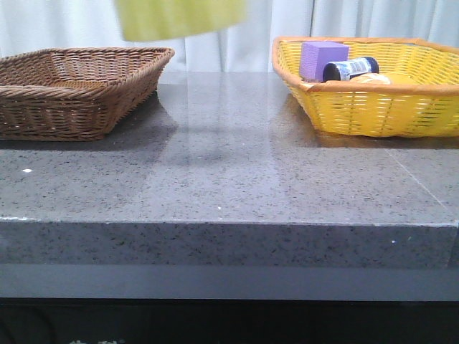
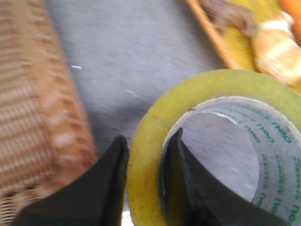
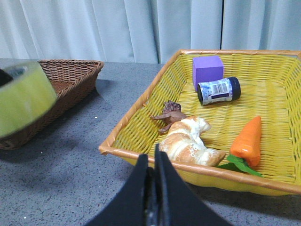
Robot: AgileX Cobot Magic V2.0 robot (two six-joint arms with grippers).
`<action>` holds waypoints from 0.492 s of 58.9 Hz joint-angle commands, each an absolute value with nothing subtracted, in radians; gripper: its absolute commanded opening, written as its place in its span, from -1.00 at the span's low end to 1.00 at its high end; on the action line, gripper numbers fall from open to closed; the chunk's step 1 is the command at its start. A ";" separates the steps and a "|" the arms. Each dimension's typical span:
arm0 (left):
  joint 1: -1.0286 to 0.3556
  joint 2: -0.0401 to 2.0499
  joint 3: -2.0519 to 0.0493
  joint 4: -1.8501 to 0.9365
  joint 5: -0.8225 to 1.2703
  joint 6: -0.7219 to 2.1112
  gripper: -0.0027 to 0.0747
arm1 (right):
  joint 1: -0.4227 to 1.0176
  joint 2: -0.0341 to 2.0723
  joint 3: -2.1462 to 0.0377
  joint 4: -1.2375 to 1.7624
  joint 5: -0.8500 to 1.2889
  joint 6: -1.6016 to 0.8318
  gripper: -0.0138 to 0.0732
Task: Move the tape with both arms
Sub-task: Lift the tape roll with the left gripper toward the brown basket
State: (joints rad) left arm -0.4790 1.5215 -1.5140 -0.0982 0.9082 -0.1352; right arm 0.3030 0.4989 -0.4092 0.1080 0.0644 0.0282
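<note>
right now my tape (image 2: 207,141) is up off the table, pinched in my left gripper (image 2: 146,181): one black finger (image 2: 181,188) sits inside the white core, the other finger (image 2: 101,188) is on the outside, and the yellow-green wall of the roll is clamped between them. in the front view the roll (image 1: 179,18) shows only as a blurred yellow-green shape at the top edge, hanging above the grey stone table (image 1: 229,165) between the two baskets. from my right wrist camera it is in the air in front of the brown wicker basket (image 3: 66,82). my right gripper (image 3: 151,188) has its fingers pressed together with nothing between them, hovering over the table just beside the near rim of the yellow basket (image 3: 141,157). that yellow basket holds a purple block (image 3: 207,70), a dark bottle (image 3: 218,90) lying on its side next to it, a croissant (image 3: 188,141), a carrot (image 3: 248,141) with green leaves, and a small brown thing (image 3: 170,113) i can't identify. the stretch of table between the baskets is bare, with white curtains (image 3: 141,28) behind.
</note>
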 commanded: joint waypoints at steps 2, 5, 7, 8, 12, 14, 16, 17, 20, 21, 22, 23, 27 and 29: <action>-0.376 1.471 -1.566 -0.097 0.868 -0.143 -0.85 | 0.297 0.497 -0.437 0.098 -0.021 0.029 -0.84; -0.328 1.471 -1.566 -0.092 0.868 -0.140 -0.85 | 0.297 0.497 -0.437 0.098 -0.021 0.029 -0.84; -0.296 1.471 -1.566 -0.086 0.868 -0.138 -0.85 | 0.297 0.497 -0.437 0.098 -0.021 0.029 -0.84; -0.283 1.471 -1.566 -0.084 0.868 -0.138 -0.85 | 0.297 0.497 -0.437 0.098 -0.021 0.029 -0.84; -0.234 1.475 -1.566 -0.068 0.868 -0.130 -0.85 | 0.297 0.497 -0.437 0.098 -0.021 0.029 -0.84; -0.211 1.481 -1.566 -0.057 0.868 -0.129 -0.85 | 0.297 0.497 -0.437 0.098 -0.021 0.029 -0.84; -0.190 1.486 -1.566 -0.049 0.868 -0.129 -0.85 | 0.297 0.497 -0.437 0.098 -0.021 0.029 -0.84; -0.179 1.489 -1.566 -0.043 0.868 -0.129 -0.85 | 0.297 0.497 -0.437 0.098 -0.021 0.029 -0.84; -0.157 1.505 -1.566 -0.041 0.866 -0.127 -0.85 | 0.297 0.497 -0.437 0.098 -0.021 0.029 -0.84; -0.151 1.510 -1.566 -0.041 0.863 -0.127 -0.85 | 0.297 0.497 -0.437 0.098 -0.021 0.029 -0.84; -0.144 1.518 -1.566 -0.041 0.861 -0.123 -0.85 | 0.297 0.497 -0.437 0.098 -0.021 0.029 -0.84; -0.140 1.524 -1.566 -0.041 0.859 -0.123 -0.85 | 0.297 0.497 -0.437 0.098 -0.021 0.029 -0.84; -0.131 1.557 -1.566 -0.041 0.844 -0.116 -0.85 | 0.297 0.497 -0.437 0.098 -0.021 0.029 -0.84; -0.129 1.575 -1.566 -0.041 0.830 -0.116 -0.85 | 0.297 0.497 -0.437 0.098 -0.021 0.029 -0.84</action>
State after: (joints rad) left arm -0.1366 1.5799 -1.5256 -0.0261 0.9328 -0.1197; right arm 0.3030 0.4989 -0.4092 0.1080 0.0644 0.0282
